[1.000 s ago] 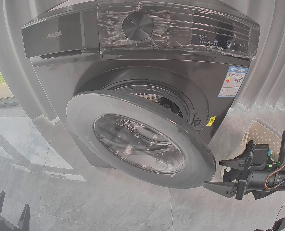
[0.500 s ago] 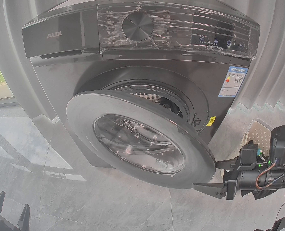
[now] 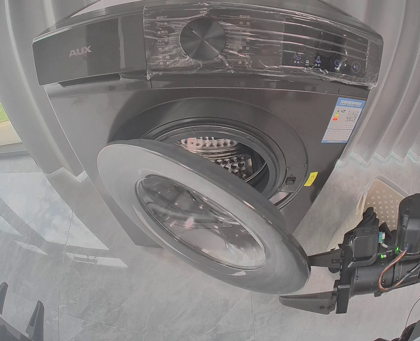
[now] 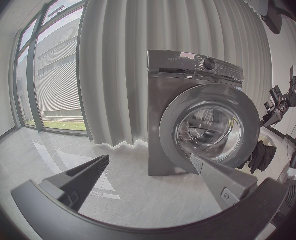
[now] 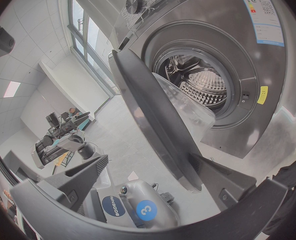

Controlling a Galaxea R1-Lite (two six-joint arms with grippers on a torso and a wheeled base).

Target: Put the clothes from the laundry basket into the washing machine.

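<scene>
Swung wider than a second ago by the right gripper (image 3: 297, 281), spread open astride the door (image 3: 200, 214) rim — best kept pulling along the hinge arc, unclamped, before fetching clothes (image 4: 262, 155) draped over the laundry basket (image 3: 385, 197) beside the washing machine (image 3: 101, 100).

R gripper (image 3: 296, 281): blk, wedge fingers (image 5: 84, 170), ribbed inner faces, screw (image 5: 70, 196) at each base. R wrist motor (image 3: 416, 214): blk cylinder, orange cable (image 3: 391, 267), green LED (image 3: 398, 250). L gripper (image 4: 148, 157): same blk wedges, curved blk mount.
</scene>
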